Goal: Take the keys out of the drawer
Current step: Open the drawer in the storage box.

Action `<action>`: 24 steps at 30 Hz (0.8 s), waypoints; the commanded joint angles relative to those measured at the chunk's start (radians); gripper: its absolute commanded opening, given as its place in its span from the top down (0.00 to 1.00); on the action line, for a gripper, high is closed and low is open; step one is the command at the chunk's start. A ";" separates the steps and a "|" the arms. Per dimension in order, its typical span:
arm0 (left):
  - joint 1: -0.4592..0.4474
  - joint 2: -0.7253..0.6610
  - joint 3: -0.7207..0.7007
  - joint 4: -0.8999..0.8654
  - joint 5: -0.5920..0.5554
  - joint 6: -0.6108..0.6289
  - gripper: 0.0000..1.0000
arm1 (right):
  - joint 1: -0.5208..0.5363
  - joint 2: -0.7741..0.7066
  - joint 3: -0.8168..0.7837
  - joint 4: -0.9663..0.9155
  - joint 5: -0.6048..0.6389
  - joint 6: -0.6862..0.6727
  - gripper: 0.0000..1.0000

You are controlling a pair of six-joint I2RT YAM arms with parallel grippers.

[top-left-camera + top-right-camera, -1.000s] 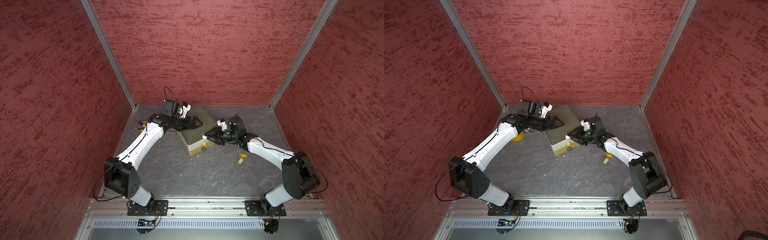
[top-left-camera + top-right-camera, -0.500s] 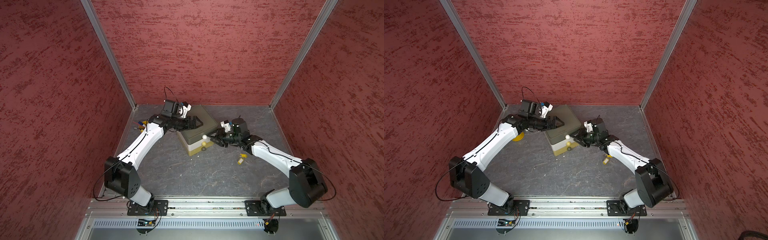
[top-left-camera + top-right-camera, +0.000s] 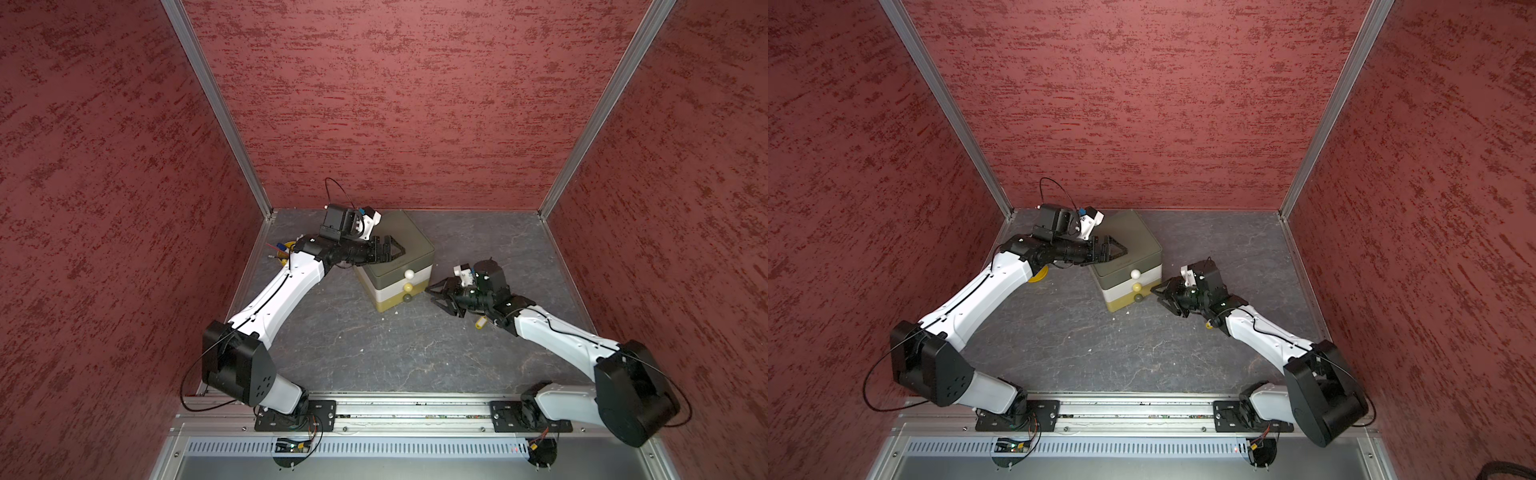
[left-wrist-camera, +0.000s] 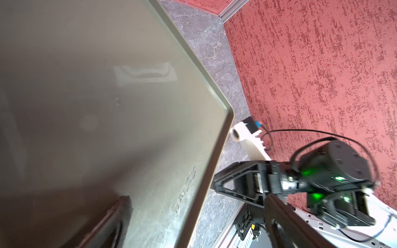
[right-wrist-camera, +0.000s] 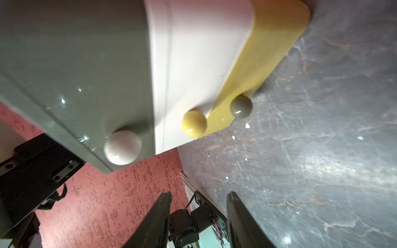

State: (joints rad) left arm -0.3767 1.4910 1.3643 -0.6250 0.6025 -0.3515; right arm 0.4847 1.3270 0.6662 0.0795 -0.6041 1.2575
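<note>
The drawer chest [image 3: 405,245] [image 3: 1133,245] stands at the back middle, with a green, a white and a yellow drawer, all pushed in. The right wrist view shows their white knob [image 5: 122,147], yellow knob [image 5: 194,123] and grey knob [image 5: 241,106]. Keys inside the drawers are hidden. One yellow-tagged key [image 3: 481,322] [image 3: 1208,325] lies on the floor beside my right arm. My left gripper [image 3: 395,249] [image 3: 1115,249] [image 4: 197,196] is open and sits on the chest's green top [image 4: 86,107]. My right gripper [image 3: 432,293] [image 3: 1159,297] [image 5: 198,196] is open and empty, a short way from the chest's front.
A yellow disc with small coloured items [image 3: 286,251] [image 3: 1038,276] lies at the back left, behind my left arm. Red walls close in the grey floor [image 3: 374,353] on three sides. A metal rail [image 3: 415,409] runs along the front.
My right gripper has drawn back from the chest's front and has swung to the right. The left arm has stayed on the chest top.
</note>
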 commanded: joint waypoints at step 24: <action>-0.008 0.016 -0.022 -0.044 0.011 -0.006 0.00 | 0.056 0.362 0.069 0.524 -0.032 0.161 0.55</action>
State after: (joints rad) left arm -0.3805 1.4734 1.3445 -0.6197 0.6064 -0.3511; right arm 0.5472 1.6817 0.6930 0.5102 -0.6617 1.4033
